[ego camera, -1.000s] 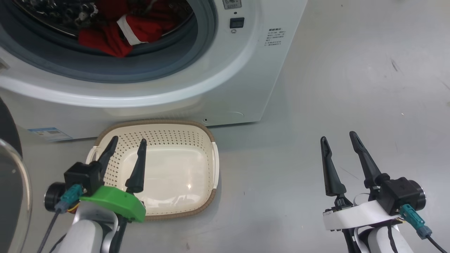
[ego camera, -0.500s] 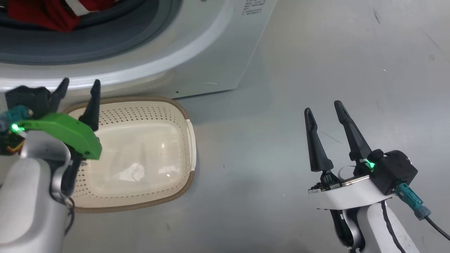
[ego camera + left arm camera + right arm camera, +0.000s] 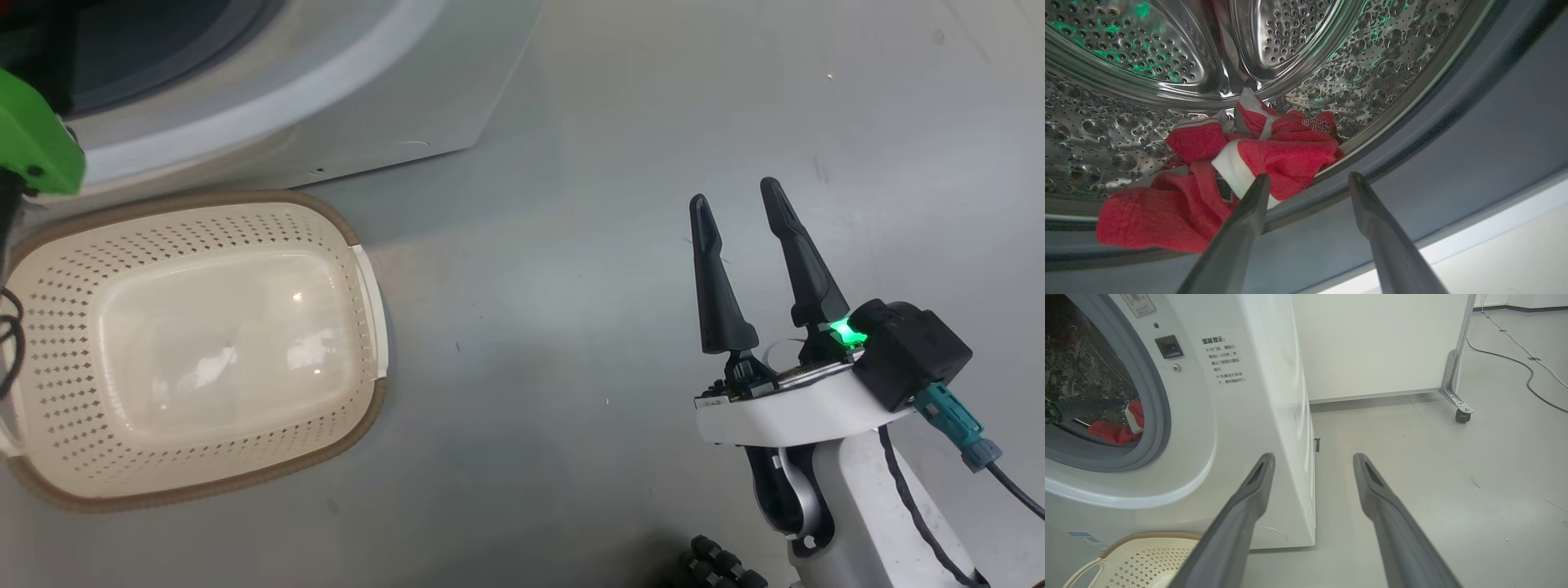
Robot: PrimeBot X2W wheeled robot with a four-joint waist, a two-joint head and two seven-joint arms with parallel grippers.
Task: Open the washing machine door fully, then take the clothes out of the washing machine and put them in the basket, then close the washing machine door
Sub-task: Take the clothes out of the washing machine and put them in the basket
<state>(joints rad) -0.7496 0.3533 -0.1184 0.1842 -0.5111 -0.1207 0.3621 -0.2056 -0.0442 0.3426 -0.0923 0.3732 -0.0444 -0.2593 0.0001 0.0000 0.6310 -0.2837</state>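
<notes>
Head looks down, wrists share washing machine [image 3: 1237, 416]

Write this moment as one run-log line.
left gripper: open, facing red white-trimmed jersey in steel drum | right gripper: open over floor | cream perforated plastic basket: empty

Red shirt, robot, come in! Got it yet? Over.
Left gripper open at drum mouth, clothes ungripped. Right gripper open, over floor. Basket empty. Nothing in the way.

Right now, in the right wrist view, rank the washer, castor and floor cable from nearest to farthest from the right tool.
1. Washer, just left of the right tool.
2. Castor, ahead right.
3. Cable, far right, beyond it.
</notes>
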